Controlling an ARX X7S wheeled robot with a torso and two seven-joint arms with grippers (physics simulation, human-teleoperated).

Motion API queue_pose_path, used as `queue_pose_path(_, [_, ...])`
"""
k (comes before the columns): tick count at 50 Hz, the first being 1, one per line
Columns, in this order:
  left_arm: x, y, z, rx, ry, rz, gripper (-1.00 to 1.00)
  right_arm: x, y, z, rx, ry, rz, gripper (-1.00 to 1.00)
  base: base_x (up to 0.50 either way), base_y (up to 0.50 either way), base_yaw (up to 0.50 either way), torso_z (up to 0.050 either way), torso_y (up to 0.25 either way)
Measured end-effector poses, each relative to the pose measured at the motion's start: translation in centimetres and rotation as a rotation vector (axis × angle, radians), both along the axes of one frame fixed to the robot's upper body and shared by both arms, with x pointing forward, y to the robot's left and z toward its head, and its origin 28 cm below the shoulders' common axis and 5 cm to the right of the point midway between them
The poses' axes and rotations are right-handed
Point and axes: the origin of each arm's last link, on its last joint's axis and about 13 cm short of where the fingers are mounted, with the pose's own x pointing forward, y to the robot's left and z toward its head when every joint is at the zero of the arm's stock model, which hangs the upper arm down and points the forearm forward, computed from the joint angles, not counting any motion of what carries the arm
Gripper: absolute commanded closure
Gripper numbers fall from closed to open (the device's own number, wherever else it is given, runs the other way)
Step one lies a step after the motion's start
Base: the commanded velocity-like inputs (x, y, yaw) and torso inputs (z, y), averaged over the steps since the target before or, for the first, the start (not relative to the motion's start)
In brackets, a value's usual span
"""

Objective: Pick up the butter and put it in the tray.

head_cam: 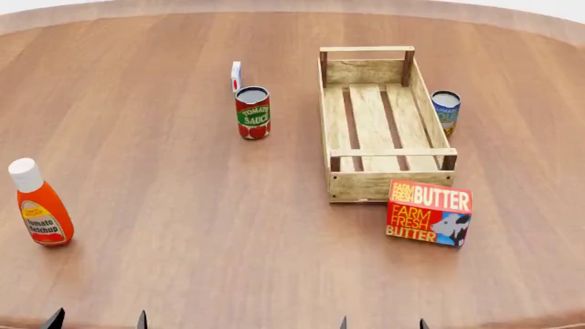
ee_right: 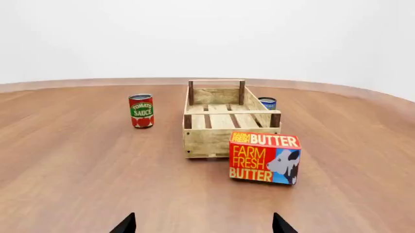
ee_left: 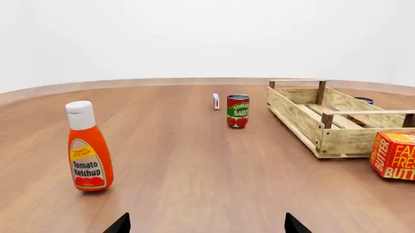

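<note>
The butter (head_cam: pixel 429 212) is a red-and-orange carton with a cow picture, lying on the table just in front of the tray's near right corner. It shows in the right wrist view (ee_right: pixel 265 157) and partly in the left wrist view (ee_left: pixel 394 155). The tray (head_cam: pixel 338 103) is a light-wood slatted crate, with nothing in it; it also shows in both wrist views (ee_right: pixel 194 141) (ee_left: pixel 295 116). My left gripper (head_cam: pixel 97 321) and right gripper (head_cam: pixel 382 323) are open and empty at the near table edge, well short of the butter. Only their fingertips (ee_left: pixel 119 225) (ee_right: pixel 126 225) show.
A tomato ketchup bottle (head_cam: pixel 38 204) stands at the near left. A tomato sauce can (head_cam: pixel 253 112) stands left of the tray, with a small white-and-blue carton (head_cam: pixel 235 75) behind it. A blue can (head_cam: pixel 445 112) stands by the tray's right side.
</note>
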Motion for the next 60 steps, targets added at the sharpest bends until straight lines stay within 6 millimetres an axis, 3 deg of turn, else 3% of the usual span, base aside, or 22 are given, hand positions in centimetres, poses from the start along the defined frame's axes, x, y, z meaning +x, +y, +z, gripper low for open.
queue_pose_path(18, [0.2,0.2,1.3,-0.030,-0.055,0.061,-1.00,0.1,0.3,0.9,0.021,-0.009,0.015,-1.00,0.00,0.00,0.00,0.000,0.000])
queue_pose_path(28, [0.5,0.1,5.2,-0.039,-0.182,0.065,-1.00,0.0,0.2,4.2,0.021,-0.096,0.014,-1.00,0.00,0.00,0.00,0.000,0.000])
queue_pose_path(42, [-0.5,0.1,10.3,-0.068,-0.337,0.053,-1.00,-1.1,0.3,9.8,-0.032,-0.248,0.015,-1.00,0.00,0.00,0.00,0.000,0.000])
queue_pose_path(50, [-1.1,0.2,12.0,-0.079,-0.388,0.047,-1.00,-1.7,0.4,11.6,-0.056,-0.298,0.009,-1.00,0.00,0.00,0.00,0.000,0.000])
queue_pose_path(60, [-1.5,0.3,12.8,-0.071,-0.424,0.043,-1.00,-2.1,0.3,12.5,-0.064,-0.320,-0.012,-1.00,0.40,0.00,0.00,0.000,0.000])
